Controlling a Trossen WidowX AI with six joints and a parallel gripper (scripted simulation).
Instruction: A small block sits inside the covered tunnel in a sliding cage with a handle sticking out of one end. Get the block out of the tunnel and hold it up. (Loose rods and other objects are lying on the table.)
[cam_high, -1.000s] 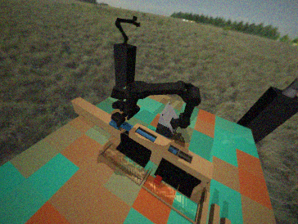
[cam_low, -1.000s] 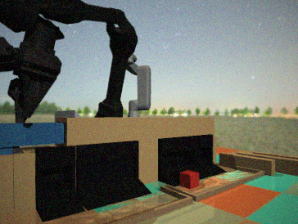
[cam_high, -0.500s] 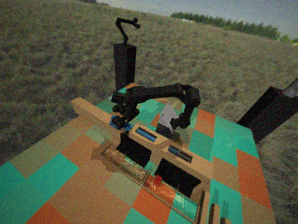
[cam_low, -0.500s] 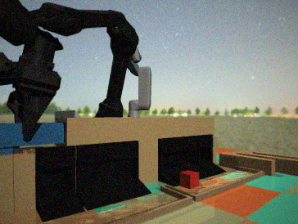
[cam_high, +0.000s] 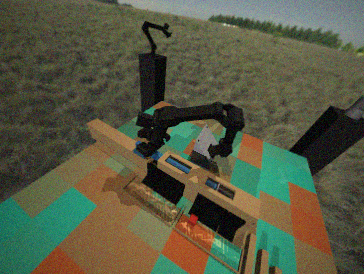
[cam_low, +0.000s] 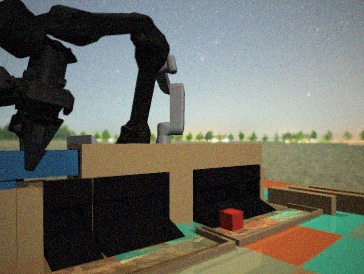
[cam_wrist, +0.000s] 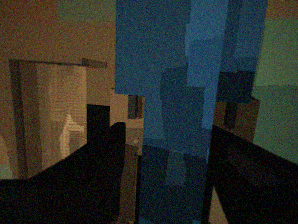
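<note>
Checkered table (cam_high: 85, 215) (cam_low: 325, 255), patches in orange, teal and tan. Long tan tunnel (cam_high: 117, 145) (cam_low: 181, 162) runs across it, dark openings along its side, slots in its top. Black arm (cam_high: 192, 114) (cam_low: 100, 24) reaches over from the far side, bent down at the wrist. Gray upright piece (cam_low: 177, 107) shows behind it, exterior view. Low wood-edged trays (cam_high: 200, 252) (cam_low: 285, 226) along the front of the openings.

Blue bar (cam_high: 140, 144) (cam_low: 57, 163) (cam_wrist: 172, 45) at one end of the tunnel, top side; more blue shows through the top slots. Gripper (cam_high: 146, 150) (cam_low: 33, 167) (cam_wrist: 168, 127) points down at the bar, fingers to either side of it. Fingers part-open, less than halfway. Wrist view: slim gap between bar and one finger, other finger right up close to it, contact unclear; bar not clamped, nothing else seen in the grip. Brown bars (cam_high: 261, 260) (cam_low: 300, 200) by the far end from the gripper.

Red block (cam_high: 193, 219) (cam_low: 231, 220) is the small one: sits low in front of an opening, at the tray area, near the middle divider. Well apart from gripper, lower down, toward the other end. Not between the fingers, not lifted. Wrist view doesn't show it.
</note>
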